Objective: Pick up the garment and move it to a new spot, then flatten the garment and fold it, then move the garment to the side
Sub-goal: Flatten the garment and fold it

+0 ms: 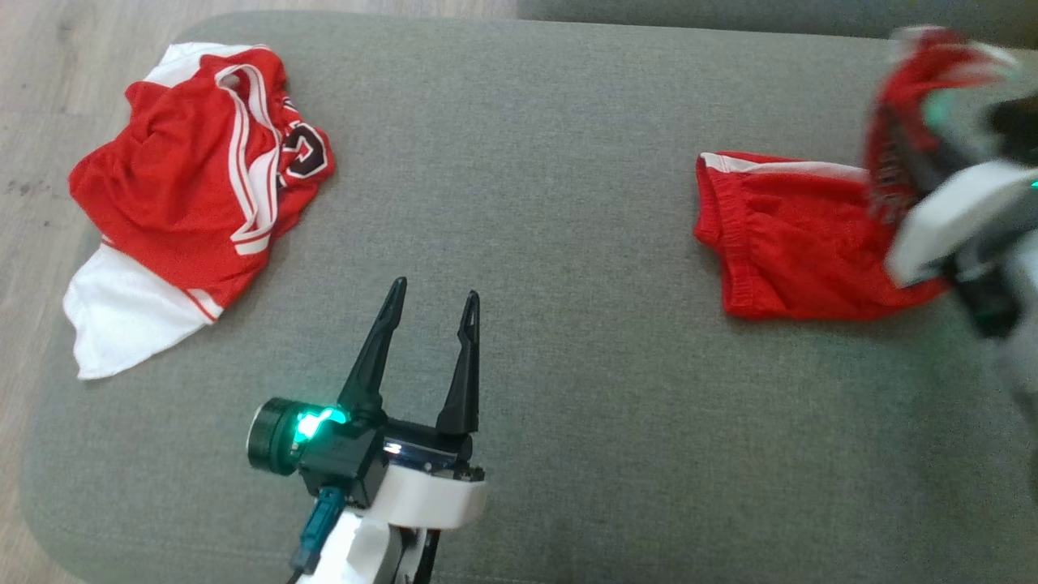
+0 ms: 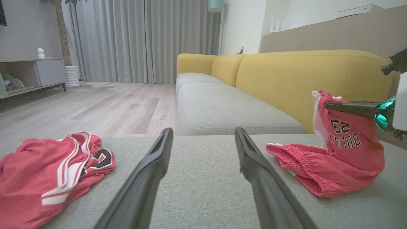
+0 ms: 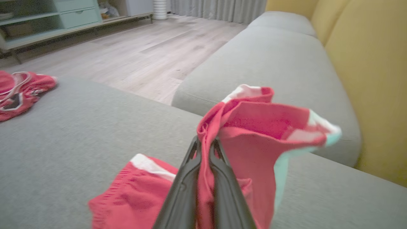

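1. The right gripper pinches the red shorts at the grey ottoman's right edge, one part raised, the rest lying on it.
2. The left gripper, spread, hovers by the front edge, well apart from them.

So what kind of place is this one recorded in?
Most likely a home living room: a sofa with yellow backs and grey seats, floor-length grey curtains, and a low cabinet standing on a wood floor.
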Controlling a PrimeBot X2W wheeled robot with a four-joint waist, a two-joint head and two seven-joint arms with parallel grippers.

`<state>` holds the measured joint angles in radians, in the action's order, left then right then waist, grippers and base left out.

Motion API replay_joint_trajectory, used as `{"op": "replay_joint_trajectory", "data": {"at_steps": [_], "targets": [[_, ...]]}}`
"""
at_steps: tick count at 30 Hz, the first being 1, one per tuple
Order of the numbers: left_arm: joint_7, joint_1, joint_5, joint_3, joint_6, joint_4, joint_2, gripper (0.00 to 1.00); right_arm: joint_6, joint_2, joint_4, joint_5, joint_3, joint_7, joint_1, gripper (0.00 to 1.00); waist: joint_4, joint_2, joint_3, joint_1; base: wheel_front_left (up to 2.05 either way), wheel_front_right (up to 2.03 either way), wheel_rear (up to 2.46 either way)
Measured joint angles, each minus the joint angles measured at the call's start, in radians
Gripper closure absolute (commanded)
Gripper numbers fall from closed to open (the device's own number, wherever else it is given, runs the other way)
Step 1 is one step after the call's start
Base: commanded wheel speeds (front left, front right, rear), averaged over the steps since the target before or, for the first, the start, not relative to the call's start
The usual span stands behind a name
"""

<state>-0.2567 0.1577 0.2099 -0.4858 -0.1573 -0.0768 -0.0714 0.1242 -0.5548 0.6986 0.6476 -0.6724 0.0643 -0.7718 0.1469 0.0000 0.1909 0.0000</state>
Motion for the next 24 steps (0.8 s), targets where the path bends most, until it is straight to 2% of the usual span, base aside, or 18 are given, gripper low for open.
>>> {"op": "replay_joint_trajectory", "data": {"at_steps": [1, 2, 4, 7, 9, 16, 20, 24], "targets": [[0.0, 0.0, 0.0, 0.001, 0.0, 0.0, 0.001, 0.0, 0.0, 0.018, -0.019, -0.007, -0.019, -0.014, 0.004, 1.0, 0.003, 0.0, -0.002, 0.0, 0.0, 0.0, 0.0], [0.0, -0.001, 0.0, 0.002, 0.0, 0.0, 0.002, 0.0, 0.0, 0.035, -0.035, -0.013, -0.041, -0.026, 0.008, 0.78, 0.006, 0.0, -0.004, 0.0, 0.0, 0.0, 0.0], [0.0, -0.001, 0.0, 0.002, 0.001, -0.003, 0.007, 0.0, 0.0, 0.075, -0.062, -0.014, -0.069, -0.051, 0.022, 0.0, 0.011, 0.0, -0.006, 0.0, 0.0, 0.0, 0.0], [0.0, -0.002, 0.0, 0.003, 0.006, -0.01, 0.012, 0.0, 0.0, 0.124, -0.088, -0.013, -0.066, -0.049, 0.072, 0.0, 0.019, 0.0, -0.014, 0.0, 0.0, 0.0, 0.0], [0.0, -0.005, 0.001, 0.006, 0.007, -0.014, 0.014, 0.0, 0.0, 0.137, -0.096, -0.012, -0.027, -0.011, 0.111, 0.0, 0.02, 0.0, -0.025, 0.0, 0.0, 0.0, 0.0], [0.0, -0.077, 0.0, 0.055, 0.006, -0.032, 0.015, 0.0, 0.0, 0.153, -0.107, -0.054, 0.2, 0.16, 0.245, 0.0, 0.002, 0.0, -0.096, 0.0, 0.0, 0.0, 0.0], [0.0, -0.138, 0.0, 0.096, -0.001, -0.052, 0.015, 0.0, 0.0, 0.206, -0.14, -0.126, 0.326, 0.185, 0.411, 0.0, -0.019, 0.0, -0.158, -0.0001, 0.0, 0.0, 0.0], [0.0, -0.202, 0.0, 0.134, -0.01, -0.068, 0.014, 0.0, 0.0, 0.294, -0.294, -0.24, 0.485, 0.187, 0.599, 0.0, -0.047, 0.0, -0.212, -0.0003, 0.0, 0.0, 0.0]]}}
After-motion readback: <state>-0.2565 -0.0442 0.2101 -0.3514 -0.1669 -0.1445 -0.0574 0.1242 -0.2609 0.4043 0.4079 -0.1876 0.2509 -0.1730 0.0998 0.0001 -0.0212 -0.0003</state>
